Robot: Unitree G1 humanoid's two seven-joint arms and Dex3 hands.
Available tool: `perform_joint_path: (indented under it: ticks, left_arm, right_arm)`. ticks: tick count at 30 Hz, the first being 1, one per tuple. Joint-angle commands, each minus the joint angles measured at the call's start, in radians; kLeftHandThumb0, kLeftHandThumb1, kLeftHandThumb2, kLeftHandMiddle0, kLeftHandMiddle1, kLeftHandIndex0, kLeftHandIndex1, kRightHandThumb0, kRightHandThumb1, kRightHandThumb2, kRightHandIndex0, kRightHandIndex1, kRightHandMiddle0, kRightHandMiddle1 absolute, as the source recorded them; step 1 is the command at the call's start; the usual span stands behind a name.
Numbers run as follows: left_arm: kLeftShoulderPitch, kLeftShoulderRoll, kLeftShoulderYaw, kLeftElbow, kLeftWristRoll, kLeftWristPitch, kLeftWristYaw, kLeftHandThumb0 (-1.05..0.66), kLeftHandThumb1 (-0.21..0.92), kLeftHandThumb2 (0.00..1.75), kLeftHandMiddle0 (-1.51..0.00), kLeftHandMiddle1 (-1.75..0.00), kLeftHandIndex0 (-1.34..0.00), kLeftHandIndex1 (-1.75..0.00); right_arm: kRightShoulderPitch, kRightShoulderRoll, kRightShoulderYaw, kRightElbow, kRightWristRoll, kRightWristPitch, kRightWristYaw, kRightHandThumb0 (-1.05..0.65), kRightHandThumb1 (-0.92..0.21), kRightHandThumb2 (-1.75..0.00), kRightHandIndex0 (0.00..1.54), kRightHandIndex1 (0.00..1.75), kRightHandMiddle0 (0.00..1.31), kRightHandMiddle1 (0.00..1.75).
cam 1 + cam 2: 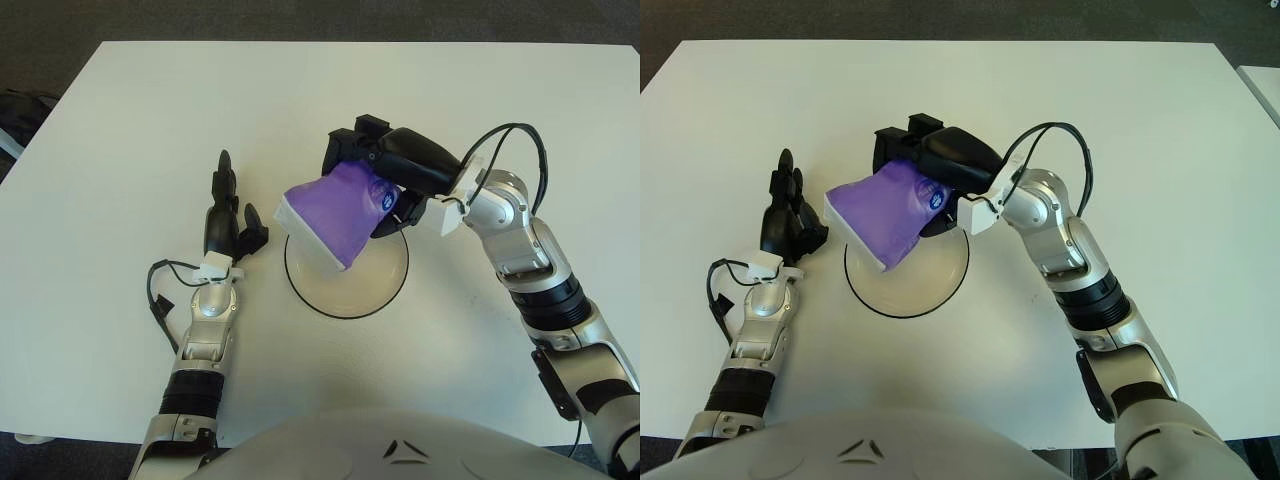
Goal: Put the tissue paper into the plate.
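Tissue paper (335,213): a purple soft pack with a white lower end, held tilted over the plate (385,288). Its white end hangs over the plate's left rim and its purple top points up toward the plate's far side. Whether that white end touches the rim cannot be told.

Left of the plate: left hand (226,218) shows just beside the rim, fingers extended and relaxed, holding nothing. It is idle.

Plate: shallow pale dish with a dark rim, sitting on the white table (120,130). Most of its basin shows bare on the near and right side; the pack covers the far-left part.

Right of and behind the plate: right hand (378,170) has its dark fingers curled around the purple top of the pack, gripping it.

Step in hand, as judged: lowering and releasing. To do it well, bring the pack toward the plate's middle first, since it now sits biased to the left rim and could tip out on release. Lower until the white end rests in the basin, then open the fingers.

Look of the pack: soft, slightly creased wrapper, wider at the white end, with a small round blue mark near the gripped end. Likely light and squashy.
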Motion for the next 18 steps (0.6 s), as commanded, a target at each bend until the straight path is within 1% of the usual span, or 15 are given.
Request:
perform_joint_path:
  ticks: [1, 2, 3, 4, 5, 6, 7, 8, 9, 10, 11, 12, 16, 18]
  left_arm:
    - [0.102, -0.02, -0.008, 0.081, 0.01, 0.043, -0.003, -0.84, 0.92, 1.02, -0.12, -0.01, 0.0, -0.19]
    - [0.102, -0.02, -0.008, 0.081, 0.009, 0.042, -0.003, -0.84, 0.92, 1.02, -0.12, -0.01, 0.0, -0.19]
    - [0.102, -0.021, -0.007, 0.082, 0.008, 0.042, -0.003, -0.83, 0.92, 1.02, -0.13, -0.01, 0.0, -0.2]
    - [0.102, -0.021, -0.007, 0.081, 0.008, 0.042, -0.003, -0.83, 0.92, 1.01, -0.13, -0.01, 0.0, -0.2]
    - [0.102, -0.022, -0.006, 0.08, 0.006, 0.043, -0.004, -0.83, 0.92, 1.01, -0.13, -0.01, 0.0, -0.2]
    - [0.103, -0.022, -0.006, 0.08, 0.004, 0.044, -0.005, -0.83, 0.92, 1.01, -0.13, -0.01, 0.0, -0.21]
    - [0.103, -0.023, -0.006, 0.079, 0.004, 0.044, -0.005, -0.83, 0.92, 1.01, -0.13, -0.01, 0.0, -0.21]
    - [0.103, -0.023, -0.005, 0.078, 0.002, 0.045, -0.006, -0.82, 0.92, 1.01, -0.13, -0.01, 0.0, -0.21]
    - [0.103, -0.024, -0.005, 0.078, 0.0, 0.045, -0.007, -0.82, 0.92, 1.0, -0.13, -0.01, 0.0, -0.21]
    - [0.103, -0.025, -0.004, 0.077, -0.001, 0.046, -0.007, -0.82, 0.92, 1.0, -0.13, -0.01, 0.0, -0.21]
    - [0.103, -0.026, -0.004, 0.077, -0.002, 0.046, -0.007, -0.82, 0.92, 1.0, -0.13, -0.01, 0.0, -0.21]
    - [0.103, -0.026, -0.004, 0.077, -0.002, 0.047, -0.008, -0.82, 0.92, 1.0, -0.13, -0.01, 0.0, -0.21]
    - [0.102, -0.025, -0.003, 0.074, 0.0, 0.054, -0.01, -0.83, 0.92, 0.99, -0.12, 0.0, 0.0, -0.2]
    - [0.103, -0.024, -0.004, 0.071, 0.003, 0.059, -0.01, -0.83, 0.92, 1.0, -0.12, 0.0, 0.0, -0.19]
  right_arm:
    - [-0.001, -0.014, 0.009, 0.009, -0.026, -0.012, 0.003, -0.16, -0.26, -1.35, 0.81, 1.75, 0.55, 1.64]
    - [-0.022, -0.042, 0.007, 0.004, -0.02, -0.008, 0.044, -0.13, -0.28, -1.33, 0.77, 1.75, 0.53, 1.63]
    - [-0.038, -0.063, 0.004, 0.001, -0.015, -0.004, 0.074, -0.09, -0.43, -1.15, 0.63, 1.74, 0.38, 1.65]
    - [-0.054, -0.086, 0.003, -0.002, -0.011, -0.006, 0.106, -0.06, -0.55, -1.01, 0.53, 1.74, 0.28, 1.66]
    - [-0.073, -0.113, 0.013, 0.001, -0.014, -0.018, 0.148, -0.17, -0.55, -0.95, 0.43, 1.69, 0.23, 1.59]
    - [-0.084, -0.129, 0.02, 0.003, -0.018, -0.028, 0.172, -0.4, -0.62, -0.77, 0.28, 1.29, 0.14, 1.24]
    - [-0.091, -0.138, 0.025, 0.005, -0.02, -0.034, 0.189, -0.54, -0.7, -0.6, 0.18, 1.02, 0.09, 1.01]
    - [-0.104, -0.152, 0.035, 0.012, -0.025, -0.05, 0.211, -0.6, -0.73, -0.53, 0.14, 0.93, 0.07, 0.92]
    - [-0.119, -0.167, 0.046, 0.023, -0.03, -0.078, 0.228, -0.71, -0.8, -0.42, 0.09, 0.64, 0.05, 0.68]
    - [-0.13, -0.178, 0.054, 0.032, -0.033, -0.099, 0.24, -0.81, -0.84, -0.36, 0.06, 0.42, 0.03, 0.48]
    - [-0.138, -0.185, 0.058, 0.038, -0.034, -0.114, 0.247, -0.88, -0.87, -0.32, 0.04, 0.28, 0.02, 0.35]
    - [-0.146, -0.191, 0.064, 0.046, -0.041, -0.138, 0.248, -0.94, -0.89, -0.3, 0.02, 0.18, 0.01, 0.24]
    - [-0.167, -0.204, 0.074, 0.073, -0.059, -0.209, 0.235, -1.02, -0.91, -0.33, 0.01, 0.05, 0.0, 0.06]
    - [-0.171, -0.205, 0.072, 0.084, -0.056, -0.236, 0.227, -1.03, -0.92, -0.35, 0.0, 0.02, 0.0, 0.03]
